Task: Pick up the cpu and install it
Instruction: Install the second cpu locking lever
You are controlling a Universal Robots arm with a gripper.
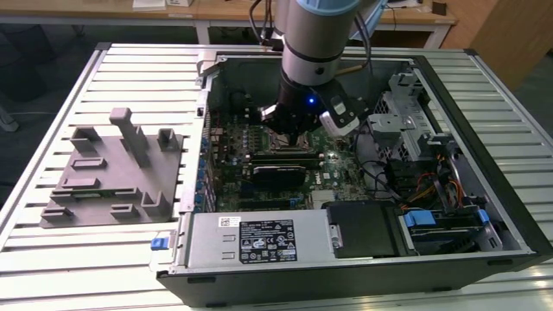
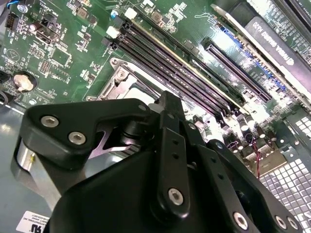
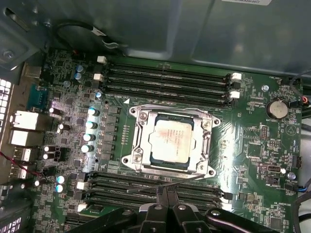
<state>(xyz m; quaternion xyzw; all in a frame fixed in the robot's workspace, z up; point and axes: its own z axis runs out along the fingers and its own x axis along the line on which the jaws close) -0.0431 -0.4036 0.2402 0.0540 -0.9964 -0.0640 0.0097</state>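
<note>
So the cpu is already sitting in the socket on the motherboard; in the first wrist view you can see its silver top lying flat inside the metal frame, with a thin dark gap along its edges. The gripper is down inside the open computer case, low over the board right around the socket area. The fingers are shut, and nothing seems to be held. It's tight in there, with memory slots hugging the socket on two sides and the case walls plus drive bays boxing the arm in. The grey moulded tray sits outside the case on the slatted tabletop, toward the exterior view's left, with plenty of room around it.
</note>
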